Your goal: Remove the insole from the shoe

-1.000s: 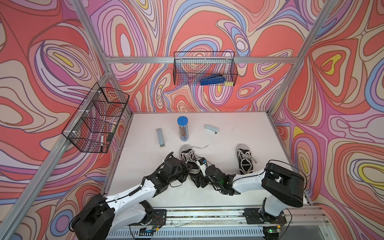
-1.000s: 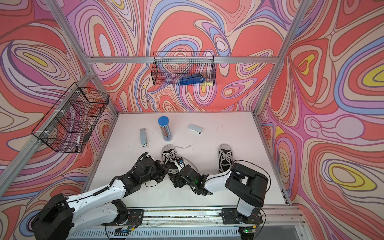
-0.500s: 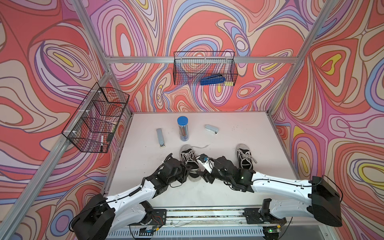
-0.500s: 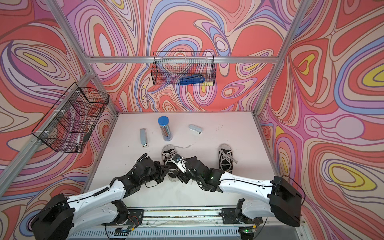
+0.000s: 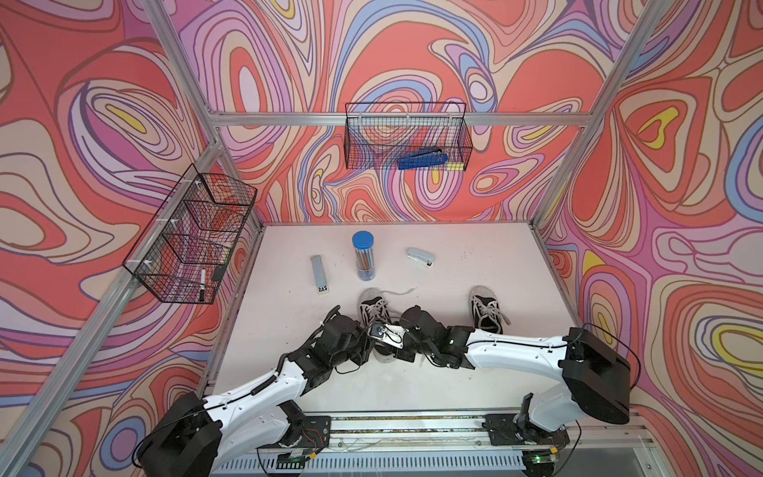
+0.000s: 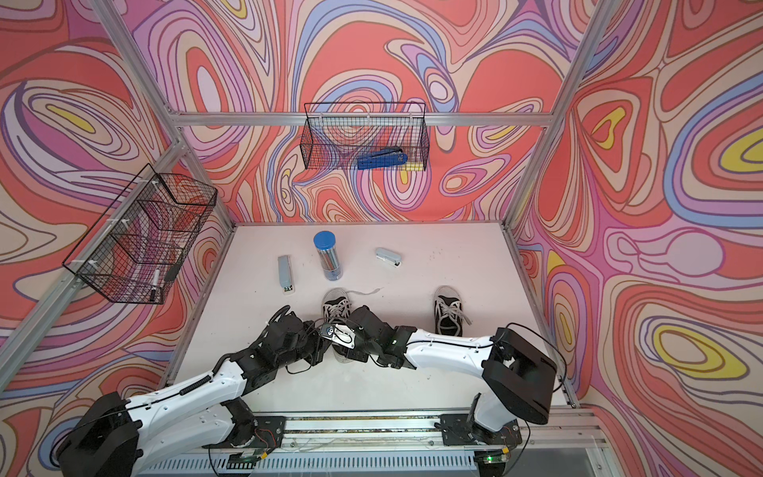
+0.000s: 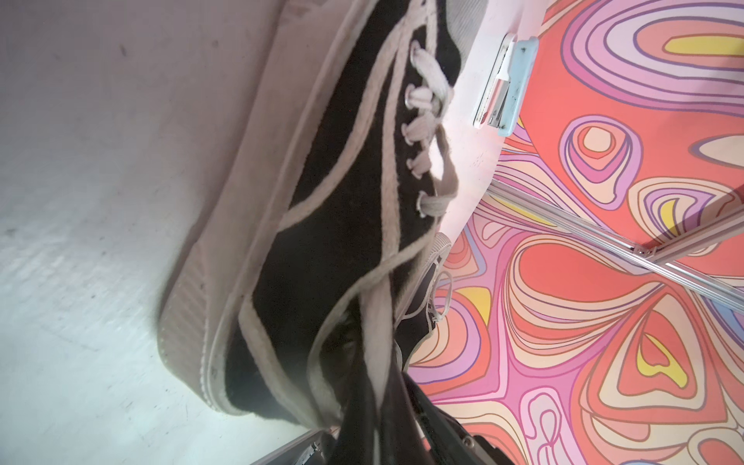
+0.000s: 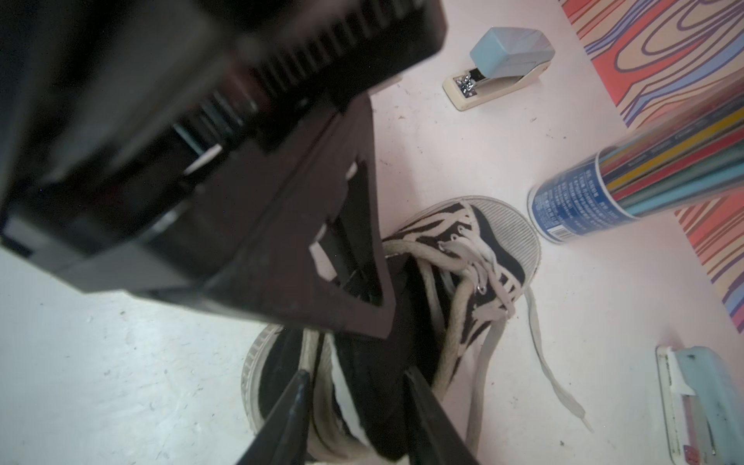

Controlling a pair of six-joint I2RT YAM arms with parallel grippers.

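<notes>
The black canvas shoe (image 5: 373, 307) stands on the white table (image 5: 475, 256) near the front centre. Its toe points to the back wall, just short of the blue-capped pencil tube (image 5: 363, 256). Laces are loose, with one end trailing on the table. Both arms meet at its heel. The left gripper (image 7: 386, 422) is closed tight, clamped on the shoe's white-trimmed heel collar. The right gripper (image 8: 354, 374) reaches into the heel opening from the other side. Its fingers (image 8: 422, 410) stand partly apart, straddling the collar trim and a dark flat piece (image 8: 370, 402) that rises out of the opening. Whether they pinch it cannot be told, nor whether that piece is the insole. The second shoe (image 5: 487, 309) sits well apart to the right, untouched. A pale stapler (image 5: 420, 257) and a grey stapler (image 5: 320, 274) lie either side of the tube.
</notes>
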